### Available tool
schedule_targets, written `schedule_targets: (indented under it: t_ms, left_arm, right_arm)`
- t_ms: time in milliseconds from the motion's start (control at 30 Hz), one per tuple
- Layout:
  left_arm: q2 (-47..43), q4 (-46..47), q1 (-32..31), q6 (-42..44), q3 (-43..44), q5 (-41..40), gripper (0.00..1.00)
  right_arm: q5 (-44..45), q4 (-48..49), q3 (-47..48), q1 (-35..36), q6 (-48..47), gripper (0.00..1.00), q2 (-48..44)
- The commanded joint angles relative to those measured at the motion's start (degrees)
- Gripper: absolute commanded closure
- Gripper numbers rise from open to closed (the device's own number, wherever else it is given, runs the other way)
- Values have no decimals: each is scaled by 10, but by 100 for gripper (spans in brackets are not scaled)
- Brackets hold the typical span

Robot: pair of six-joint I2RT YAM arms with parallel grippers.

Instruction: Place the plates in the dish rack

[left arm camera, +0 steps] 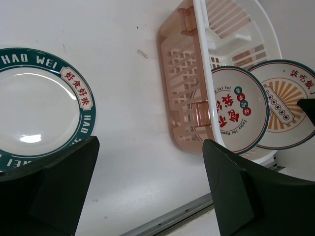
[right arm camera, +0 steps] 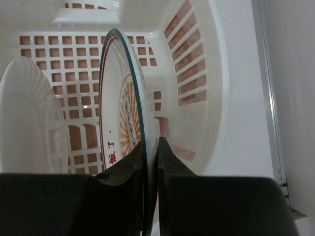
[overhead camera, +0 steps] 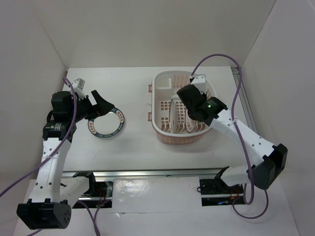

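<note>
White table (overhead camera: pixel 138 147) below: the sunburst plate (right arm camera: pixel 123 108) is pinched upright by the right claw (right arm camera: pixel 152 162) inside the rack (right arm camera: pixel 197 98), beside the red plate (left arm camera: pixel 236 110); it should be seated in a slot before release. Teal plate (overhead camera: pixel 106 122) lies flat outside, left claw (left arm camera: pixel 147 191) spread wide.

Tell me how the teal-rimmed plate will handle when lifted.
The teal-rimmed plate looks rigid and glossy, so probably slippery. It lies flat on the table, so its rim may be hard to catch. Likely breakable.
</note>
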Motion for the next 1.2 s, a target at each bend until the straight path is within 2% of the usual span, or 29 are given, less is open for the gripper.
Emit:
schedule_targets:
  t_ms: [0,833,900,967,1167]
  left_arm:
    - [-10,12,-2,17,-1,9,0]
    - [-20,12,-8,22,-6,-9,0]
    - [-26,12,-8,22,-6,-9,0]
    - [-26,12,-8,22,-6,-9,0]
    - [-26,12,-8,22,-6,-14,0]
  right_arm:
    - [20,60,-3,5,14,100,-10]
    - [-2,94,-79,33,52,100,6]
    - [-2,94,-84,33,58,97,6]
    - [-2,99,-90,38,58,88,6]
    - [-2,94,-91,49,69,76,6]
